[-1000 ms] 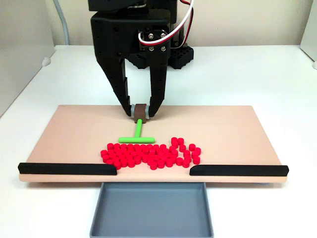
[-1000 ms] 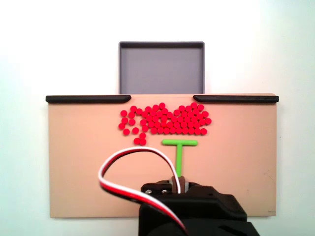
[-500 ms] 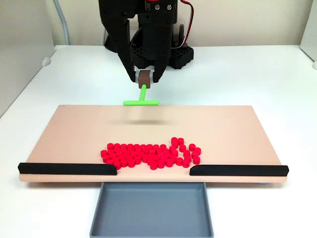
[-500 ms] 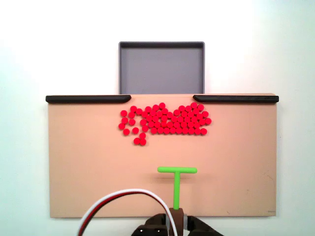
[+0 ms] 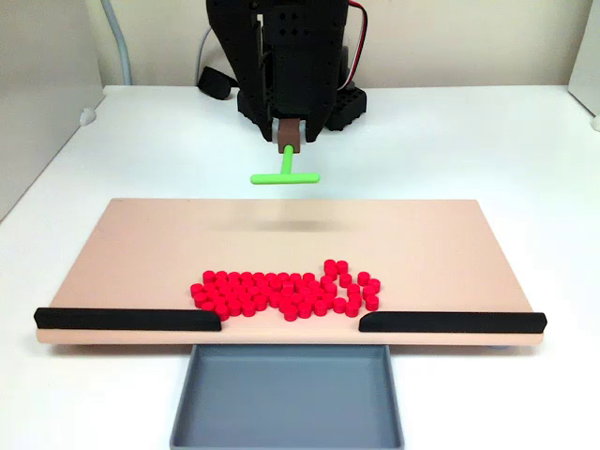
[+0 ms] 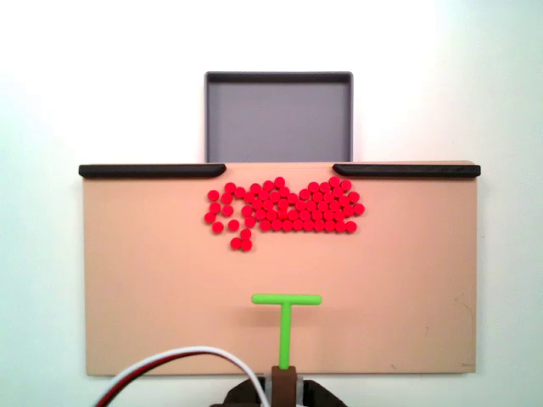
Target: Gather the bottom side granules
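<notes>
Dozens of tiny red granules (image 5: pixel 286 292) lie bunched on the tan board (image 5: pixel 141 248), close to the gap between the two black strips; they appear from above as a red patch (image 6: pixel 284 208). My gripper (image 5: pixel 292 136) is shut on the brown handle of the green T-shaped tool (image 5: pixel 285 174), which hangs in the air over the board's far part. From above, the tool (image 6: pixel 287 309) shows over the board's far part, well apart from the granules, with the gripper (image 6: pixel 283 383) at the frame's bottom.
Two black strips (image 5: pixel 127 319) (image 5: pixel 450 322) line the board's front edge with a gap between them. A grey tray (image 5: pixel 287 398) sits below that gap, also seen as the grey tray (image 6: pixel 278 116). White table surrounds the board.
The gripper lifted the green tool off the board away from the granules and drew it back toward the arm's base, then shifted sideways. The granules have not moved.
</notes>
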